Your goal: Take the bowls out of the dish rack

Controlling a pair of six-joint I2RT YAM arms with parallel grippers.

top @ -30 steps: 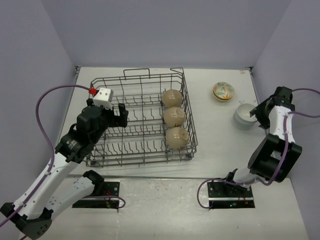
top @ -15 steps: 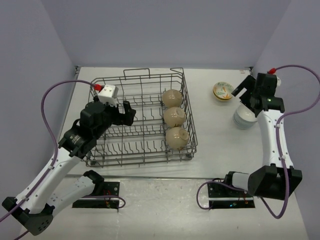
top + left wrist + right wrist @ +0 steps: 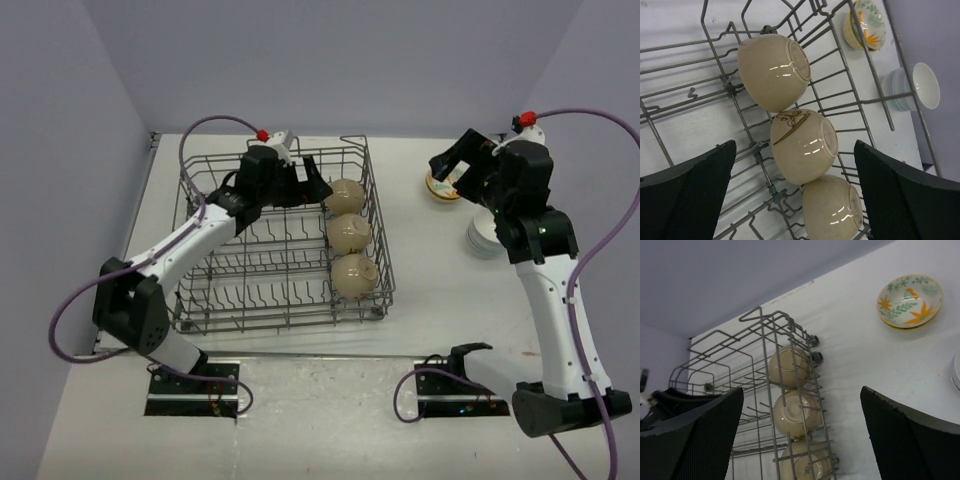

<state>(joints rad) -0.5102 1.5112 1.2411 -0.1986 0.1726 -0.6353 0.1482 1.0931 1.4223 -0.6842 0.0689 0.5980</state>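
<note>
— On the right side of the table point(image 3: 430, 300), what has just changed?

— Your right gripper point(image 3: 462, 165) has let go. A second ago it was low at the stack of white bowls point(image 3: 485, 235). Now it has risen and moved past the stack, and it partly covers the yellow bowl point(image 3: 910, 300) from above. Its jaws are wide apart with nothing between them. That delivery looks finished. The white bowls and the yellow one are out of the dish rack point(image 3: 375, 215), standing on the table to its right.

— And the left side?

— Your left gripper point(image 3: 312, 178) has swung from the rack's left side toward its far right corner. It hangs just left of the farthest of the three beige bowls point(image 3: 802, 145), jaws wide apart, touching none of them.

— How do those three lie?

— They are the only bowls left inside, in a row along the rack's right wall. The row's long line runs from the far side toward you. Each bowl is tipped on its side, with its foot ring pointing right toward the wall and its mouth pointing left into the rack. The farthest one is closest to your left gripper, so I judge it the next to take. Their glossy round backs may slip, so a grip over the rim looks safer to me.
</note>
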